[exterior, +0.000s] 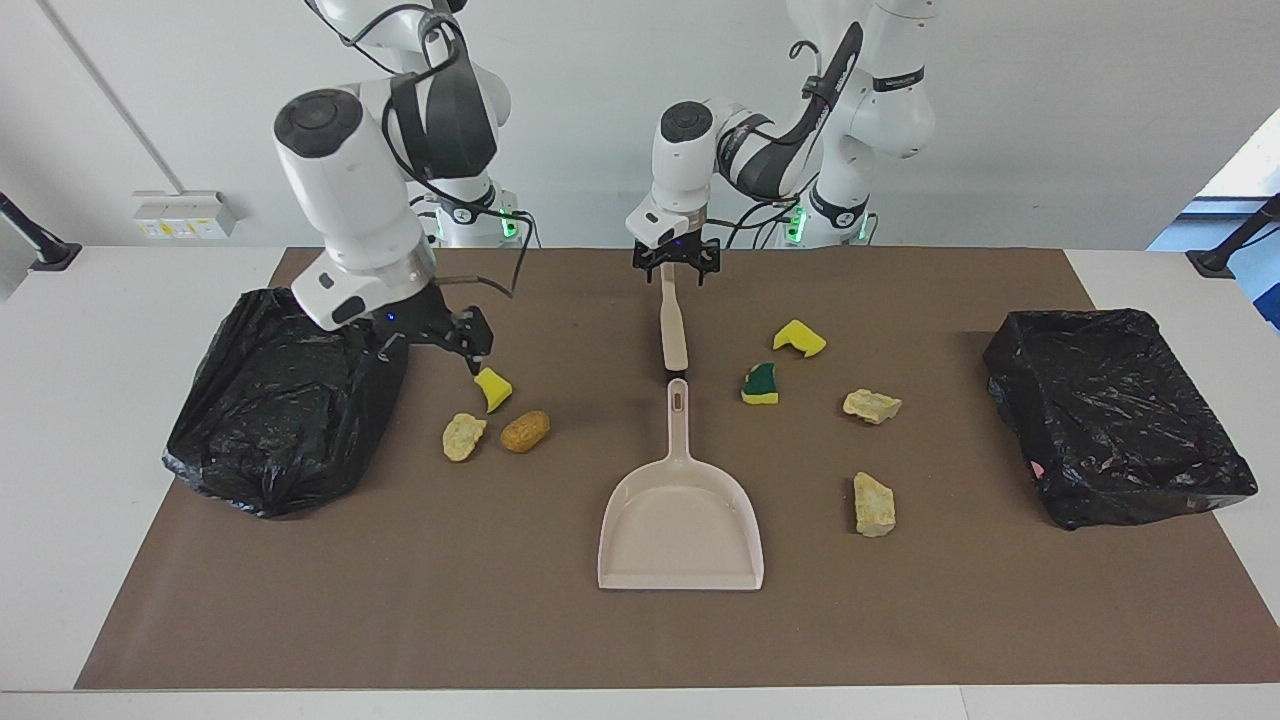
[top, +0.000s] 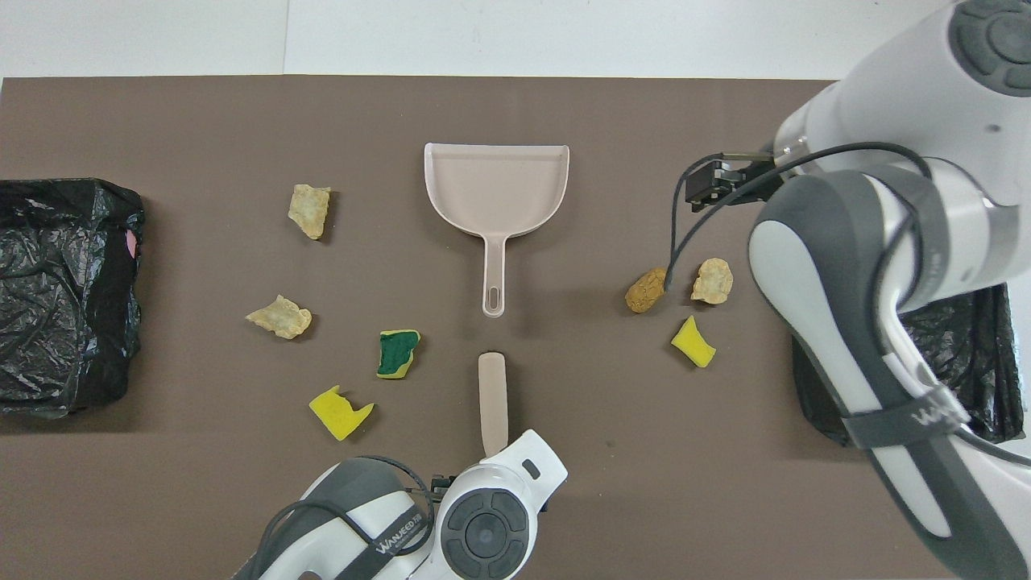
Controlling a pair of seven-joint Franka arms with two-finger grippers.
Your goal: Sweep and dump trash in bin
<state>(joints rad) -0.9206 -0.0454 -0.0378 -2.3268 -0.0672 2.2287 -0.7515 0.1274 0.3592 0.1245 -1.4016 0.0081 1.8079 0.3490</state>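
L gripper (exterior: 676, 262), top centre of the facing view, sits at the thin end of the brush (exterior: 671, 318), jaws apart above it, not clamped. R gripper (exterior: 440, 338), mid-left, jaws apart, empty. Risk: off-centre pinch could swing the brush. Trash (exterior: 523, 430) lies scattered mid-frame. Dustpan (exterior: 680, 522) empty; bins (exterior: 285, 400) look empty.

Counter (exterior: 120, 400), mat (exterior: 500, 620) on it. Dustpan (exterior: 680, 525) mid-mat; brush (exterior: 672, 325) in line with its handle, nearer the robots. One bin (exterior: 285, 400) at the right arm's end, another bin (exterior: 1115, 410) at the left arm's end. Three scraps (exterior: 498, 412) between dustpan and the right arm's bin; four scraps (exterior: 830, 410) toward the left arm's bin.
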